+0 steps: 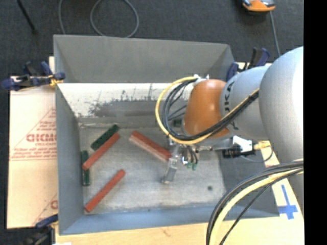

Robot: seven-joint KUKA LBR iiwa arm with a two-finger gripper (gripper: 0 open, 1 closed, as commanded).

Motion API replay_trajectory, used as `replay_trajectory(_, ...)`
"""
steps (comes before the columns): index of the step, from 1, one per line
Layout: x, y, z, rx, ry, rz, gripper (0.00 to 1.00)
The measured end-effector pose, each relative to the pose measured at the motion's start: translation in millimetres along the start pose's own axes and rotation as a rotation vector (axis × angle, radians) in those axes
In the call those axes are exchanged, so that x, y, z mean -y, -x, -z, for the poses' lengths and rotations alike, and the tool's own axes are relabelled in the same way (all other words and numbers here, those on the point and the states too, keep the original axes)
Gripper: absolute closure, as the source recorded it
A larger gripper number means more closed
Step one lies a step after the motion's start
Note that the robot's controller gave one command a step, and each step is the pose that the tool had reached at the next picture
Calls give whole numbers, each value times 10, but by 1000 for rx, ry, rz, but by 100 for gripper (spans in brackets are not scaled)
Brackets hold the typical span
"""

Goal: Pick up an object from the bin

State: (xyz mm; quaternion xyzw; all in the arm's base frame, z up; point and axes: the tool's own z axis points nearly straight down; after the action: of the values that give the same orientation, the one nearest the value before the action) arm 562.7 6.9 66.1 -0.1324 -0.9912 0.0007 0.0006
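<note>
we see the gripper [171,173] low in the bin [66,152], near the middle of the grey floor and a bit to the right. it hangs under the arm [265,106], which comes in from the right and has an orange cover [204,108] with looped cables around it. the gripper is at the right end of a pink stick [147,144]. this stick is long, thin and flat, with straight sides. it is a pale red that looks pinker than the other sticks. it lies flat on the floor and slanted, with its left end farther back and its right end going under the gripper. we cannot tell if the gripper is open or closed, or if it has the stick. well to the left lies an upper red stick [101,151], slanted the other way. a top green stick [104,137] lies just beside its far end, dark and short. a left green stick [84,167] lies along the left wall, near the upper red stick's near end. a lower red stick [104,190] lies close to the front wall, slanted like the upper one and apart from the rest.
</note>
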Motion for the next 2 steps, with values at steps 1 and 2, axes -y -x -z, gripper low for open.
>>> replay_trajectory(1, 0, 14, 48, 6, 2, -1, 100)
replay_trajectory(2, -134, 505, 53, 10, 2, 96, 100)
